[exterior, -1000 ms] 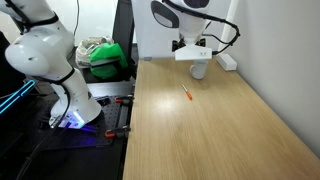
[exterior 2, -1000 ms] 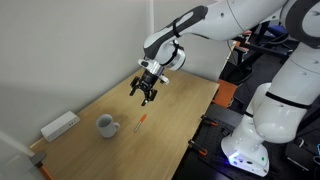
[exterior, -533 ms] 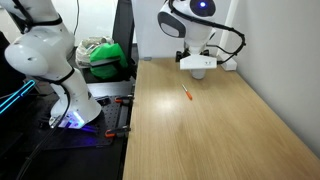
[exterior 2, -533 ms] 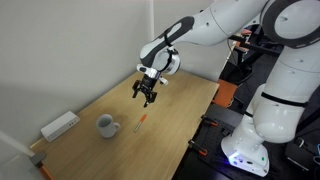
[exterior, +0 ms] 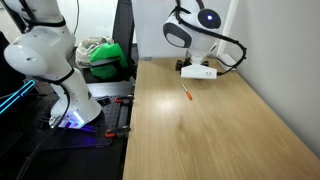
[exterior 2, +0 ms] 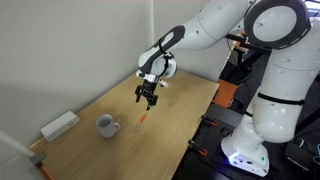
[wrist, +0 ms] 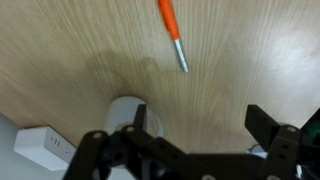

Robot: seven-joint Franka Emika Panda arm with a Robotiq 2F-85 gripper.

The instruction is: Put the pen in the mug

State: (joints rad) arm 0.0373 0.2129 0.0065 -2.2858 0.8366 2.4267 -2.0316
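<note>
Pen (exterior 2: 143, 121): lies flat and loose on the bare wood of the table (exterior 2: 185, 100), just right of the mug. In the wrist view the pen (wrist: 171, 33) shows an orange body and a grey tip that points back toward the gripper.
Mug (exterior 2: 106, 125): stands upright with its mouth open, near the pen but not touching it, so I judge the carry will be short.
Gripper (exterior 2: 149, 97): hangs above the table with its fingers pointing down. The jaws are spread wide and nothing is between them.
Reason for the pose: it looks like a line-up for picking the pen. It is not centred yet, as the wrist view puts the pen beyond the fingertips, not between them.
Box (exterior 2: 60, 125): a flat white box at the far left by the wall, well apart from pen and mug.
Hidden: in an exterior view the pen (exterior: 186, 93) is plain, but the arm (exterior: 190, 30) blocks the place where the mug should be.
Cut off: in the wrist view the mug (wrist: 120, 108) sits half behind a finger (wrist: 141, 122), but the box is wholly in the frame.
Hard to tell: how high the fingertips are above the wood.
</note>
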